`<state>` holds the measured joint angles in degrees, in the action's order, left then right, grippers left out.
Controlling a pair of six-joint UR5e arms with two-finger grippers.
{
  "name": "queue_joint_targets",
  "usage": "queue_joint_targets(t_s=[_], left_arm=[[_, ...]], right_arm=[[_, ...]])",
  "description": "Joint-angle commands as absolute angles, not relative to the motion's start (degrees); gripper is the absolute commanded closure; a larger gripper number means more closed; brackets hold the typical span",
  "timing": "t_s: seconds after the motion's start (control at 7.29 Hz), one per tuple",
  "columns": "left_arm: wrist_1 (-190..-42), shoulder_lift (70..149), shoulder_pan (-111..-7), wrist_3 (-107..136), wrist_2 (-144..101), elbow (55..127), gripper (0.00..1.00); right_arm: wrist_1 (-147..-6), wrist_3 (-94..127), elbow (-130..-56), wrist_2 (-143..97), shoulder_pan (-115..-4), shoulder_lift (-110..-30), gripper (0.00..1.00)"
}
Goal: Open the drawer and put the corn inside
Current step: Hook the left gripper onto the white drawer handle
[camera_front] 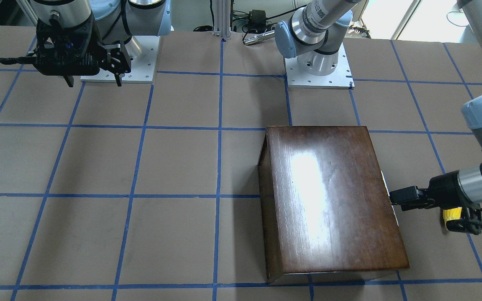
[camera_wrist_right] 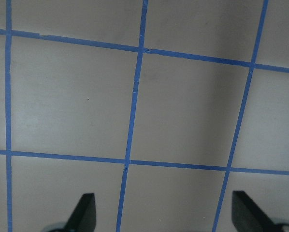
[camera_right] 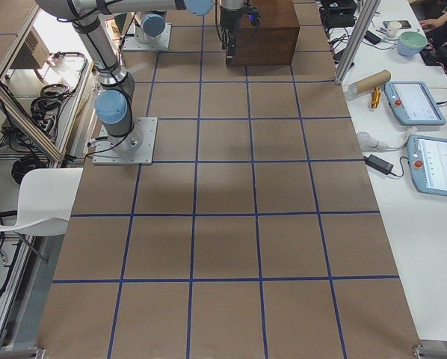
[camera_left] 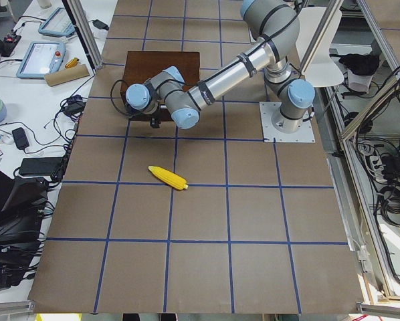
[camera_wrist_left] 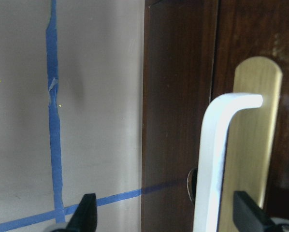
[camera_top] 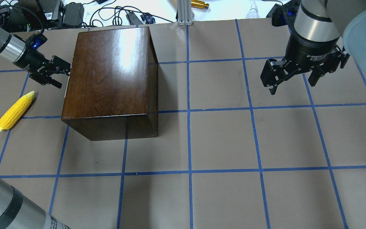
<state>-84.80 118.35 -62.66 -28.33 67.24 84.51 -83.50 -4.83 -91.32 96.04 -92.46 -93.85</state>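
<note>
The left claw (camera_top: 61, 75) is released, its fingers straddling the white bent handle (camera_wrist_left: 209, 164) on the closed dark-brown wooden drawer (camera_wrist_left: 251, 34). The bumpy yellow toy corn cob (camera_top: 15, 110) lies near it, untouched. The right claw (camera_top: 292, 87) hangs spread, well apart.

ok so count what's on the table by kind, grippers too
wooden box: 1
corn: 1
grippers: 2 (left gripper, right gripper)
total: 4
</note>
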Motion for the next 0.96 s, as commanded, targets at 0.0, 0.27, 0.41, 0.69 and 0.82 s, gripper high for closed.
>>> queue_joint_targets(t_s=[0.0, 0.27, 0.41, 0.69, 0.82], left_arm=[[-84.7, 119.5, -62.6, -28.1, 67.4, 84.5, 0.0], [-84.4, 120.0, -62.6, -28.1, 69.8, 84.4, 0.0], [-84.4, 120.1, -62.6, -28.1, 69.9, 84.3, 0.0], [-84.2, 120.1, -61.9, -28.3, 71.3, 83.8, 0.0], [-84.1, 120.0, -61.5, -28.4, 71.5, 83.6, 0.0]], right_arm=[[-83.5, -4.8, -91.3, 96.1, -92.5, -93.8, 0.0], [-83.5, -4.8, -91.3, 96.1, -92.5, -93.9, 0.0], [-83.5, -4.8, -91.3, 96.0, -92.5, -93.8, 0.0], [-83.5, -4.8, -91.3, 96.1, -92.5, -93.9, 0.0], [-83.5, -4.8, -91.3, 96.1, -92.5, -93.9, 0.0]])
